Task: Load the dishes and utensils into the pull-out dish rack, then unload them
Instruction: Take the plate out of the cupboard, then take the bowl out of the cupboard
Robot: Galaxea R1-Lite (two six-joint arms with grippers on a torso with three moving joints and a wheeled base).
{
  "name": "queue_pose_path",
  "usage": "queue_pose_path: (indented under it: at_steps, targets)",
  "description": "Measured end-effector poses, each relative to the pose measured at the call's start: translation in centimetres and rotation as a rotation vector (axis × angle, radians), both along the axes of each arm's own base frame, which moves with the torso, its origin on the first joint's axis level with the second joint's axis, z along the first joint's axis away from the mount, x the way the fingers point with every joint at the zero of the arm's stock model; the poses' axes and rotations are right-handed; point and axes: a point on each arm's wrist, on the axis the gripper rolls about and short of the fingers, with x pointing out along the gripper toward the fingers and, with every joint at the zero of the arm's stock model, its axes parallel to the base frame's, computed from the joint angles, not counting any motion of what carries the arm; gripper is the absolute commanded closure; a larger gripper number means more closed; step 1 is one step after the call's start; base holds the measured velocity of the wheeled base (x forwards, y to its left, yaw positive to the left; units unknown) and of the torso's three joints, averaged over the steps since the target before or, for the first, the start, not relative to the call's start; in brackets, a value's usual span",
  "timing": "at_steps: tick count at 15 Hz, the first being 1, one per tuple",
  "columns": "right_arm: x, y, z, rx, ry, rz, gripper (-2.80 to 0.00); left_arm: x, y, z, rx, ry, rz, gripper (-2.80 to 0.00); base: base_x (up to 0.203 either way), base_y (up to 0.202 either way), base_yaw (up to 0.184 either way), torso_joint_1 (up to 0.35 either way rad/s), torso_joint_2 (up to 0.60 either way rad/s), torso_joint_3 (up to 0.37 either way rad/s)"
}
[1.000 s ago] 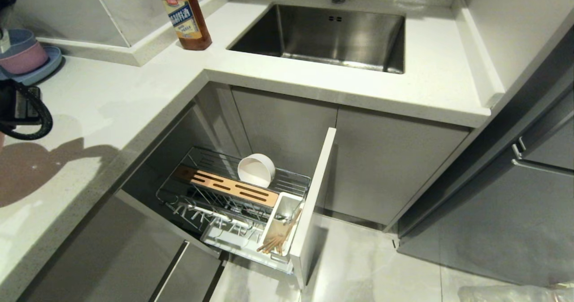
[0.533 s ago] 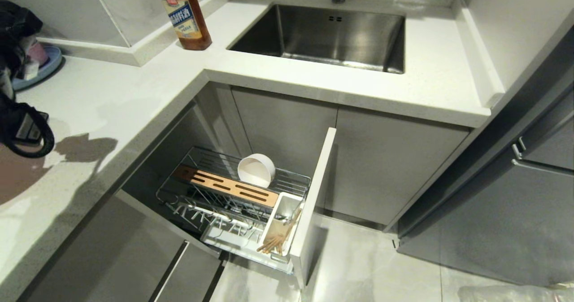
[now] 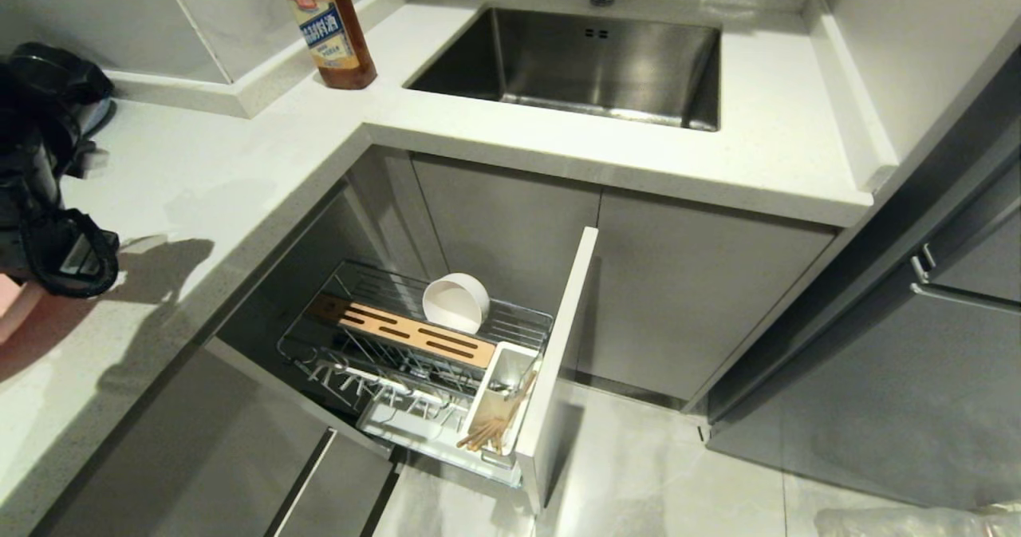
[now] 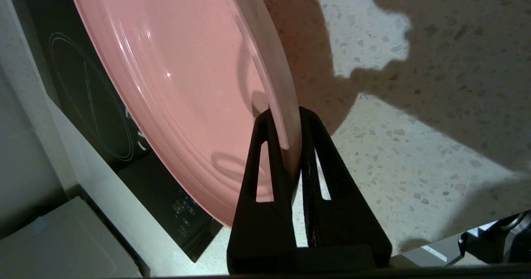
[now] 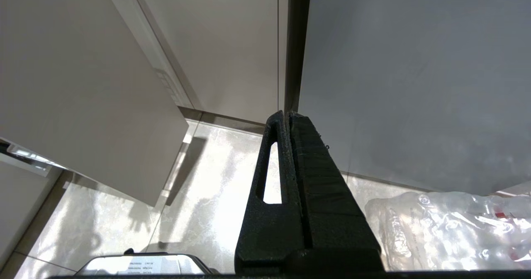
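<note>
A kitchen corner seen from above. At nine o'clock, the robot's black left hand (image 4: 284, 123) pinches the rim of a large flat pink oval plate (image 4: 182, 84), one finger on each face. The plate is tilted above the speckled white stone surface (image 3: 239, 170), with a black glass cooktop (image 4: 91, 105) behind it. In the head view only a pink sliver shows at the far left edge, below the arm.

At six o'clock, the chrome wire pull-out dish rack (image 3: 415, 353) stands open below the surface, its narrow grey door front (image 3: 558, 361) toward the floor. A cream-white round bowl (image 3: 456, 303) rests on its side at the rack's back, touching the slotted wooden block (image 3: 415, 333). Light-wood chopsticks (image 3: 494, 425) lean in the white plastic utensil cup (image 3: 502, 397).

At twelve o'clock sit a steel sink (image 3: 590, 66) and a brown sauce bottle (image 3: 325, 22).

The right hand (image 5: 288, 117) hangs low over the pale floor tiles (image 5: 207, 212), fingers pressed together, holding nothing.
</note>
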Motion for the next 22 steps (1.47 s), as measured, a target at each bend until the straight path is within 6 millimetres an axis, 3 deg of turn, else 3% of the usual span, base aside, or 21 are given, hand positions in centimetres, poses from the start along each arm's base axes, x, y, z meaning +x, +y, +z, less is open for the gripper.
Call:
queue_pose_path:
  at_steps: [4, 5, 12, 18, 19, 22]
  targets:
    - [0.0, 0.0, 0.0, 0.000, 0.000, 0.000, 0.00, 0.6, 0.1, -0.5, -0.008, 0.015, -0.004, 0.00, 0.000, 0.000, 0.000, 0.000, 0.00, 0.000]
    - [0.0, 0.0, 0.0, 0.000, 0.000, 0.000, 0.00, 0.6, 0.1, -0.5, -0.010, 0.014, -0.005, -2.80, 0.000, 0.000, 0.000, 0.000, 0.00, 0.000]
    - [0.0, 0.0, 0.0, 0.000, 0.000, 0.000, 0.00, 0.0, -0.2, 0.1, -0.030, -0.025, -0.017, -2.80, 0.000, 0.000, 0.000, 0.000, 0.00, 0.000]
    - [0.0, 0.0, 0.0, 0.000, 0.000, 0.000, 0.00, -3.9, -2.3, 2.5, -0.191, -0.170, -0.098, -2.80, 0.000, 0.000, 0.000, 0.000, 0.00, 0.000]
    - [0.0, 0.0, 0.0, 0.000, 0.000, 0.000, 0.00, -5.0, -2.7, 2.8, -0.213, -0.191, -0.109, 0.00, 0.000, 0.000, 0.000, 0.000, 0.00, 0.000]
    - [0.0, 0.0, 0.0, 0.000, 0.000, 0.000, 0.00, -8.5, -4.9, 3.6, -0.291, -0.271, -0.163, 0.00, 0.000, 0.000, 0.000, 0.000, 0.00, 0.000]
